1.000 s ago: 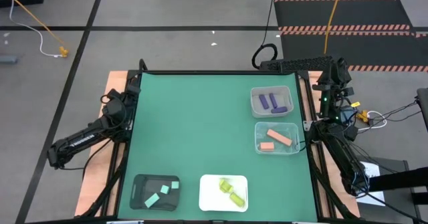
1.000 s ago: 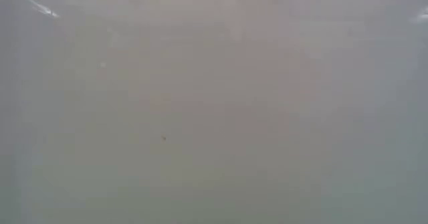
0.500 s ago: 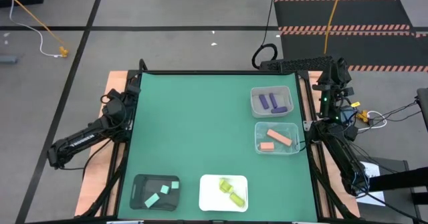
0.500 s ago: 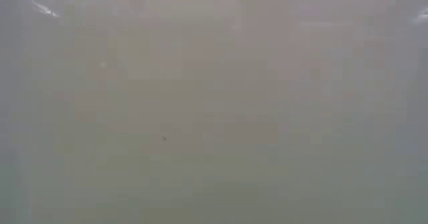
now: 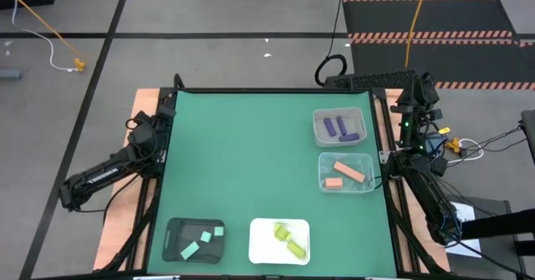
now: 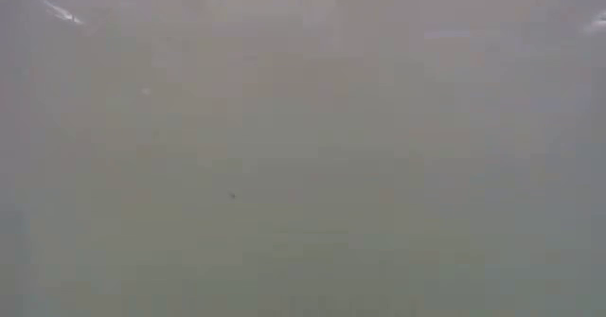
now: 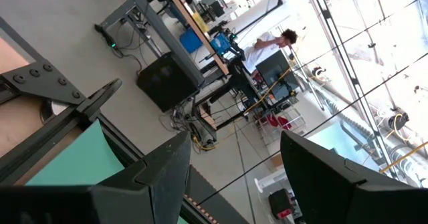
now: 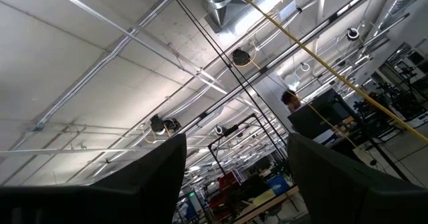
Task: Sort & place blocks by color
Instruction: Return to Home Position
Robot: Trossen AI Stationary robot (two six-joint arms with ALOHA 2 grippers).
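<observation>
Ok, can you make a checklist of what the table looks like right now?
Surface: green table, no loose blocks seen.
Job's things: purple blocks in a clear tray; orange blocks in another clear tray; mint blocks in black tray; yellow-green blocks in white tray.
Clutter: nothing seen.
End effectors: left end effector and right end effector open, empty, by table's sides.
Cables: yellow cable on floor; black cable by table's edge.
Surroundings: striped mats; a person far off.

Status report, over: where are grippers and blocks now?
Left gripper open, empty, at table's left edge; right gripper open, empty, at right edge. Purple blocks, orange blocks, yellow blocks, mint green blocks: one tray each. Nothing in the way.
</observation>
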